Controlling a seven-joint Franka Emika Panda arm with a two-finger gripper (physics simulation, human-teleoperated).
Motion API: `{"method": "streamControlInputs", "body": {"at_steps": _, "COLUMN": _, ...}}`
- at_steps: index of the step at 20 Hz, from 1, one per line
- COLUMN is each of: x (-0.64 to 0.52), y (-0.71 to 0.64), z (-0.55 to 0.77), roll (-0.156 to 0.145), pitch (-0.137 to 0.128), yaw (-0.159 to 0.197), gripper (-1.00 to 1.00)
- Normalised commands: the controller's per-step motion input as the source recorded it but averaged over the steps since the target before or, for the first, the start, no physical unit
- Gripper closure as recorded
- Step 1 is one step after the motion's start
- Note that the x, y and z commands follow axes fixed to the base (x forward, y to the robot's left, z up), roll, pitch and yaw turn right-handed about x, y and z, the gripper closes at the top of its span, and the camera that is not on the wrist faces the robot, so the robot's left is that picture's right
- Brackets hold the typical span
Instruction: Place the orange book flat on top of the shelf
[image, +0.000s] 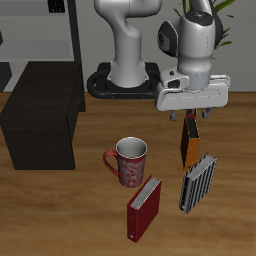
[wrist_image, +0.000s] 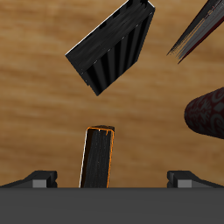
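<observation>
The orange book (image: 188, 146) stands upright on the table, beside a black striped book (image: 197, 184). My gripper (image: 190, 121) hangs just above the orange book's top edge. In the wrist view the orange book (wrist_image: 98, 157) shows edge-on, dark with orange borders. It lies between my two fingertips (wrist_image: 39, 179) but off centre, nearer one finger. The gripper (wrist_image: 112, 180) is open wide and touches nothing. The shelf (image: 40, 118) is a low black cabinet across the table from the books, its flat top bare.
A red patterned mug (image: 129, 161) stands between the shelf and the books. A red book with white pages (image: 144, 208) stands near the table's front edge. A tall dark open rack (image: 45, 30) stands behind the shelf. The robot base (image: 125, 80) is at the back.
</observation>
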Motion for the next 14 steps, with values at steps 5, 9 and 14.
{"method": "streamControlInputs", "body": {"at_steps": 5, "x": -0.06, "y": 0.09, "z": -0.25, "roll": -0.013, "pitch": -0.034, "yaw": 0.037, "gripper": -1.0}}
{"method": "streamControlInputs", "body": {"at_steps": 9, "x": 0.0, "y": -0.01, "z": -0.13, "roll": 0.0, "pitch": -0.032, "yaw": 0.028, "gripper": -1.0}}
{"method": "streamControlInputs", "body": {"at_steps": 14, "x": -0.01, "y": -0.04, "z": -0.18, "roll": -0.002, "pitch": 0.006, "yaw": 0.004, "gripper": -1.0}}
